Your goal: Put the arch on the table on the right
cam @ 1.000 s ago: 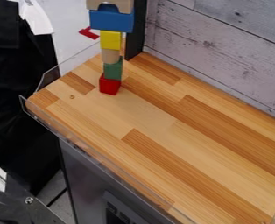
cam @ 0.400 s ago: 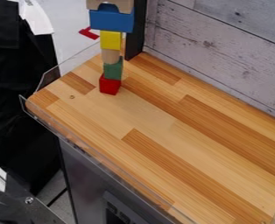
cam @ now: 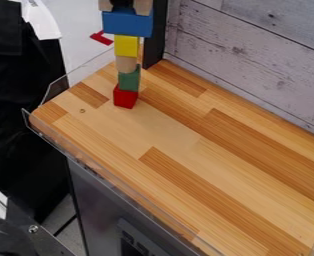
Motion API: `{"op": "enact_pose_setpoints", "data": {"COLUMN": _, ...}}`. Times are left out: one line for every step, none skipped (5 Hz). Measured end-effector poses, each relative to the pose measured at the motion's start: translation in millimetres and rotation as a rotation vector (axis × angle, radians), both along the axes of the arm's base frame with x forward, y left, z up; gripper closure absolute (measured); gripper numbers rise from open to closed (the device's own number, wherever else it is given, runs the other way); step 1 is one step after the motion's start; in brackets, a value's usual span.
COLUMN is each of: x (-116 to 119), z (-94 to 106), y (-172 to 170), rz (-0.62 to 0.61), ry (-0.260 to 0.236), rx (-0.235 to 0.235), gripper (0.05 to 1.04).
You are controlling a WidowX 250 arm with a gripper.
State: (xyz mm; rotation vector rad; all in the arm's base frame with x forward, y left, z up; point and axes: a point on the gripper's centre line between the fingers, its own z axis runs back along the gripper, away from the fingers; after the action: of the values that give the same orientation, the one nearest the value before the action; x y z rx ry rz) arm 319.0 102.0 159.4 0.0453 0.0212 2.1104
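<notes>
A black part of my gripper [cam: 123, 5] shows at the top edge, over the middle of the tan arch [cam: 143, 6]. Tan ends of the arch show on both sides of it, and the arch's upper part is cut off by the view's edge. The arch sits on a blue block [cam: 127, 24], the wide piece of a tower. Below that come a yellow block [cam: 126, 46], a tan block [cam: 125, 64], a green block [cam: 129, 80] and a red block [cam: 125, 97]. The tower stands at the back left of the wooden table [cam: 186, 145].
A black post [cam: 154, 35] rises right behind the tower. The grey plank wall [cam: 253, 55] borders the back right. A clear raised rim [cam: 113, 179] runs along the table's left and front edges. A red piece [cam: 101, 38] lies beyond the table.
The black gripper part has come in at the top edge, covering the arch's middle, where blue showed before. The tower's blocks have not moved.
</notes>
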Motion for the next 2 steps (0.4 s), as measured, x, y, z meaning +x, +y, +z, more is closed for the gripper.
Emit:
{"op": "enact_pose_setpoints", "data": {"x": 1.5, "z": -4.2, "y": -0.5, "rz": -0.007, "ry": 0.005, "rx": -0.011, "gripper": 0.394}}
{"op": "enact_pose_setpoints", "data": {"x": 3.3, "z": -3.9, "y": -0.4, "rz": -0.01, "ry": -0.008, "rx": -0.014, "gripper": 0.497}}
